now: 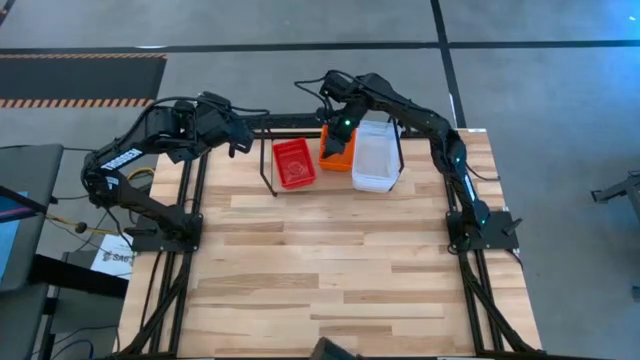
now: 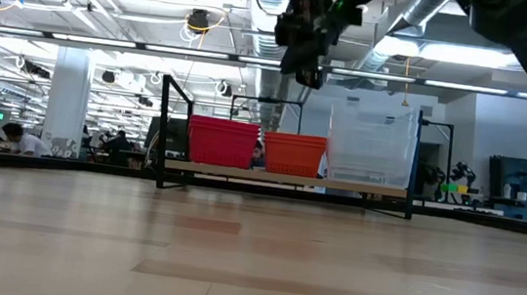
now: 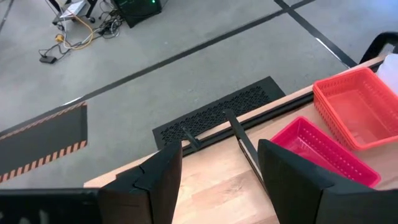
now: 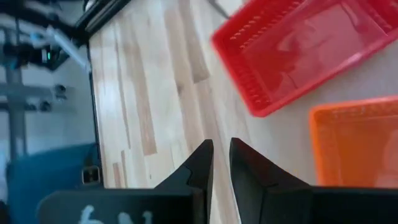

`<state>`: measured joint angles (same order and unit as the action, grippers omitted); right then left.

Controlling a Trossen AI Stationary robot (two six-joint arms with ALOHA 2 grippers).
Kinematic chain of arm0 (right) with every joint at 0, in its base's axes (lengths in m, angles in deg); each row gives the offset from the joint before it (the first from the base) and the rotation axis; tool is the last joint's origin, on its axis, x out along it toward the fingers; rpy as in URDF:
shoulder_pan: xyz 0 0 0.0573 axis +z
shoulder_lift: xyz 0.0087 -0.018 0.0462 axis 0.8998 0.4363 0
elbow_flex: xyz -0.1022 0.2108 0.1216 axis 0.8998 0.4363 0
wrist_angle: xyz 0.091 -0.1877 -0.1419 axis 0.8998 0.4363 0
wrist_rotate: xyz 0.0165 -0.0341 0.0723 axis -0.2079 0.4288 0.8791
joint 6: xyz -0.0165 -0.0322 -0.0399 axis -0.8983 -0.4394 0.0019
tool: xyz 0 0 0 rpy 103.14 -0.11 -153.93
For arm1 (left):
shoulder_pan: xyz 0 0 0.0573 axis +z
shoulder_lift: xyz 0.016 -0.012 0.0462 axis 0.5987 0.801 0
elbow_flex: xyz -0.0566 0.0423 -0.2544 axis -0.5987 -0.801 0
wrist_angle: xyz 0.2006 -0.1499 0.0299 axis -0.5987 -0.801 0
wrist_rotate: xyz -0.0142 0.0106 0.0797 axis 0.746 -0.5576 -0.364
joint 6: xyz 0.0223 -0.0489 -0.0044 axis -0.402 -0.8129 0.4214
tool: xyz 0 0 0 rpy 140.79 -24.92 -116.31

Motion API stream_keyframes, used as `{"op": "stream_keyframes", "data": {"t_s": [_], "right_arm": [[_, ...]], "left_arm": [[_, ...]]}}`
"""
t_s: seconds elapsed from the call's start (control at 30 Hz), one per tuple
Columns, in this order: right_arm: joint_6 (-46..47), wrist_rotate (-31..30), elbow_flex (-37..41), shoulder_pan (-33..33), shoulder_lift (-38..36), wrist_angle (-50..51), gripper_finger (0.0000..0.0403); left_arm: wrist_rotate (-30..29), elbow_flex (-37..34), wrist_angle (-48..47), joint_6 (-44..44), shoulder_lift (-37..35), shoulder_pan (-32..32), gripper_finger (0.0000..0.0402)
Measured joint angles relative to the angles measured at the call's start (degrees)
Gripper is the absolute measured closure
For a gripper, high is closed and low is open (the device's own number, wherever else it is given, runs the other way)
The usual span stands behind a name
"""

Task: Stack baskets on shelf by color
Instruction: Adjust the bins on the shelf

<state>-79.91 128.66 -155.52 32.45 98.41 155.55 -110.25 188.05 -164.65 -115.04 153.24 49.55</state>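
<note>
Three baskets stand side by side on the low black rod shelf (image 2: 285,177) at the table's far edge: a red basket (image 1: 293,162), an orange basket (image 1: 340,155) and a deeper clear basket (image 1: 375,155). My right gripper (image 4: 221,152) hangs above the orange basket (image 2: 293,154), clear of it. Its fingers stand a narrow gap apart with nothing between them. My left gripper (image 3: 221,162) waits half open and empty over the table's far left corner, left of the shelf.
Bare wooden tabletop (image 1: 330,260) stretches from the shelf to the near edge. The black tubular frame (image 1: 180,200) that bears the arms runs along the table's left and right sides. The shelf's upright looped ends (image 2: 172,128) rise beside the outer baskets.
</note>
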Motion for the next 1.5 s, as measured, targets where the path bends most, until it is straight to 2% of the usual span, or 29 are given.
{"op": "stream_keyframes", "data": {"t_s": [0.1,0.17,0.23,0.43,0.57,0.67,0.83,0.93,1.23,1.5], "right_arm": [[-4.76,-2.26,-0.03,1.60,-1.38,2.88,0.0349],[-7.88,-7.88,0.00,3.39,-2.40,3.77,0.0371],[-10.23,-16.11,0.00,4.65,-3.90,5.09,0.0393],[-10.70,-46.91,0.00,6.73,-8.97,8.98,0.0399],[-6.84,-57.59,0.00,4.27,-14.54,11.01,0.0400],[-3.07,-59.79,0.00,1.23,-19.39,10.91,0.0400],[0.39,-60.08,0.00,-3.92,-27.43,10.60,0.0400],[0.74,-60.06,-0.02,-6.29,-31.13,10.43,0.0401],[-0.09,-59.96,-0.02,-9.01,-37.68,10.45,0.0401],[-4.18,-59.75,-0.02,-10.15,-38.21,10.51,0.0402]], "left_arm": [[-0.34,0.00,-0.08,-0.79,0.02,0.00,0.0202],[-0.25,0.00,-0.21,-0.85,0.02,0.00,0.0202],[0.33,0.00,-0.22,-0.85,0.02,0.00,0.0203],[0.88,0.02,-0.80,-0.80,1.37,0.01,0.0203],[3.11,0.07,-1.03,1.08,3.62,0.02,0.0214],[5.21,0.07,-1.01,3.05,6.18,0.02,0.0258],[6.37,0.07,-0.92,7.63,12.16,0.02,0.0383],[8.79,0.07,0.14,11.68,15.83,0.43,0.0392],[26.27,0.04,12.93,27.52,28.13,2.23,0.0401],[37.18,0.00,11.10,33.00,36.62,1.09,0.0401]]}}
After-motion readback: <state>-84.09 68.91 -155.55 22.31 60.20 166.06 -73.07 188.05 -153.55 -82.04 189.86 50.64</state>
